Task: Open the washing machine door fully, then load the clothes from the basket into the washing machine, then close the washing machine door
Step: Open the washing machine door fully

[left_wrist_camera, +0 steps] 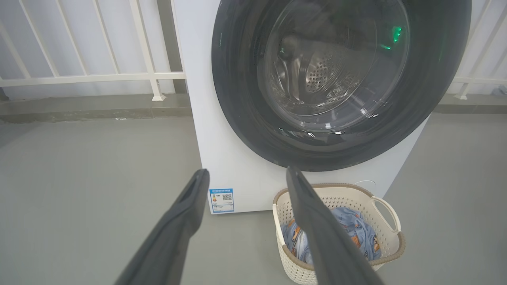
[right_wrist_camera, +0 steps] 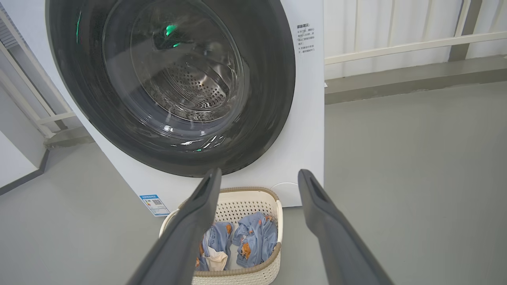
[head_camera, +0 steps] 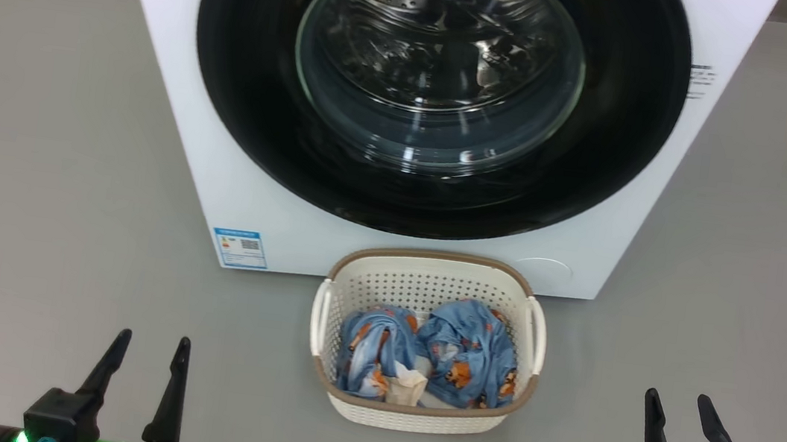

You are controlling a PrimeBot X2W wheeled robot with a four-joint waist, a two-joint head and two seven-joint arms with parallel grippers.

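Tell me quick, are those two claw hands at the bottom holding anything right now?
Left gripper: open, holding nothing.
Right gripper: open, holding nothing.

One washer (head_camera: 272,229), one basket (head_camera: 414,419) — two garments (head_camera: 467,354)

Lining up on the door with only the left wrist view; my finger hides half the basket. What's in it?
Observer: Two bundled light-blue clothes side by side in the basket, cream lining showing between them.
Operator: Where's the right gripper?
Observer: The right gripper is open, at the head view's lower right, apart from the basket.
Operator: Anything right of the door?
Observer: A small printed label on the washing machine front, beside the washing machine door.
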